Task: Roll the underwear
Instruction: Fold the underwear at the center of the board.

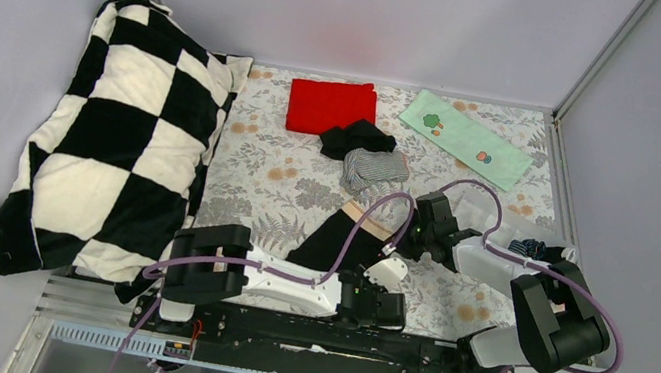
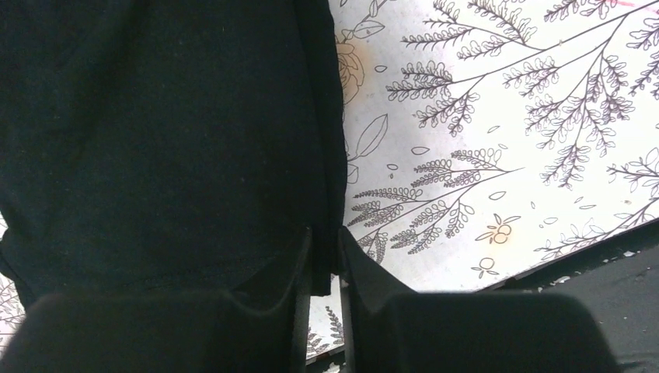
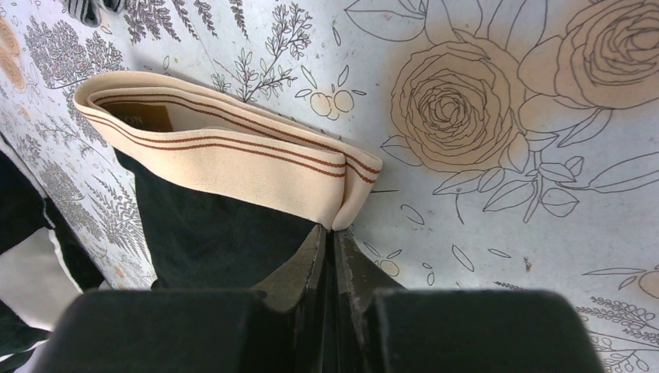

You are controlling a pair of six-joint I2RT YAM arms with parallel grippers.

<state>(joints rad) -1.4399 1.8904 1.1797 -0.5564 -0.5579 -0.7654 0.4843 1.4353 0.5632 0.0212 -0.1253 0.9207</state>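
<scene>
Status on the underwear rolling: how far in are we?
Done: nothing looks rolled; the black briefs lie flat on the table. In hand: the right gripper pinches a corner of their beige waistband, and the left gripper is closed on their black fabric edge. Left: rolling this pair, then the black pair and grey striped pair heaped by the red cloth.

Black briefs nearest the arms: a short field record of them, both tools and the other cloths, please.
item: black briefs, beige waistband, laid on floral cover
left tool: shut on the briefs' side hem
right tool: shut on the waistband corner
pile: black and grey-striped briefs, at red cloth near edge
also: green printed cloth, checkered pillow
</scene>
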